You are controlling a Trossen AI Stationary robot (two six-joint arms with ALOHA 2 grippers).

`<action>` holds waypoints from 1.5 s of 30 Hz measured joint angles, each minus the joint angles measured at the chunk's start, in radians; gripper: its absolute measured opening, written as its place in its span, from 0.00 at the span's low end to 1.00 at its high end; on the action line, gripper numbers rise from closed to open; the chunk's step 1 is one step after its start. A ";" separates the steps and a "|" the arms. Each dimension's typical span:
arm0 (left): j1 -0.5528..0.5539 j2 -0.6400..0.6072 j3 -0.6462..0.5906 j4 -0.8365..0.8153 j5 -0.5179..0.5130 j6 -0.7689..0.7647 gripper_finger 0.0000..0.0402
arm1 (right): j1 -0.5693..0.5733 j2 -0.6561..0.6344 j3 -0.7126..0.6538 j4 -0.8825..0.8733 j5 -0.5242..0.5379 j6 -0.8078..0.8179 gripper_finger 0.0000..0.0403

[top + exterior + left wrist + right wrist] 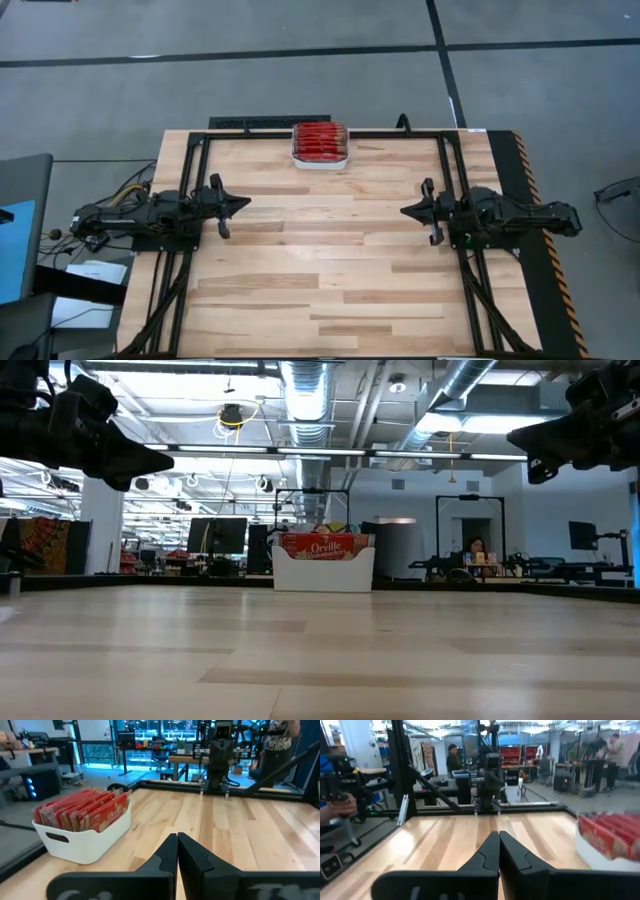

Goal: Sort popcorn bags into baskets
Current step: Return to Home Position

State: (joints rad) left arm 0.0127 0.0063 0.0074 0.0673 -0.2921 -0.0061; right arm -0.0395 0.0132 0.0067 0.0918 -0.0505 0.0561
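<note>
Nearest me, the pale wooden counter [320, 290] is showing nothing but bare boards, with no packet lying on it anywhere.

Halfway across, the left tool [244, 204] is hovering over the counter's left side and pointing inward. Its fingers [166, 856] are pressing together with nothing between them. Opposite, the right tool [405, 211] is hovering over the right side and facing it across a wide gap. Its fingers [489, 854] are likewise pressing together on nothing. Seen from counter height, both are hanging well above the boards. To my eye this is a parking pose: tips closed because there is nothing to carry, and each arm on its own side so the middle is left open.

Farther on, at the centre of the far edge, the white bin [319, 164] is sitting square to the counter's edge. The popcorn bags [320, 141] are standing on edge inside it, packed side by side in a red row with their tops poking above the rim. Standing them upright is what is letting so many share one narrow bin. I'm judging the sorting finished.

Beyond the counter, a person [476, 548] is sitting in the room.
</note>
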 joint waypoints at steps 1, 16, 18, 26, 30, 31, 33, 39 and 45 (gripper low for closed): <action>0.000 0.000 0.000 0.000 0.000 0.015 0.00 | 0.000 0.000 0.000 0.000 0.000 -0.019 0.04; 0.000 0.067 -0.001 -0.002 0.035 0.064 0.00 | -0.001 0.001 -0.001 -0.058 0.099 0.028 0.10; 0.000 0.089 -0.001 -0.001 0.034 0.063 0.00 | -0.001 0.001 -0.002 -0.054 0.100 0.025 0.10; 0.000 0.142 -0.001 0.001 0.034 0.129 0.00 | -0.001 0.001 -0.002 -0.054 0.100 0.017 0.08; 0.000 0.145 -0.001 0.001 0.034 0.137 0.00 | -0.001 0.001 -0.002 -0.054 0.100 0.015 0.07; 0.000 0.144 -0.001 0.001 0.034 0.137 0.00 | -0.001 0.001 -0.002 -0.054 0.100 0.015 0.07; 0.000 0.144 -0.001 0.001 0.034 0.137 0.00 | -0.001 0.001 -0.002 -0.054 0.100 0.015 0.07; 0.000 0.144 -0.001 0.001 0.034 0.137 0.00 | -0.001 0.001 -0.002 -0.055 0.100 -0.101 0.09; 0.000 0.144 -0.001 0.001 0.034 0.137 0.00 | -0.001 0.001 -0.002 -0.055 0.100 -0.109 0.09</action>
State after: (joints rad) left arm 0.0132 0.1505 0.0067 0.0685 -0.2577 0.1310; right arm -0.0406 0.0139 0.0044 0.0368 0.0494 -0.0532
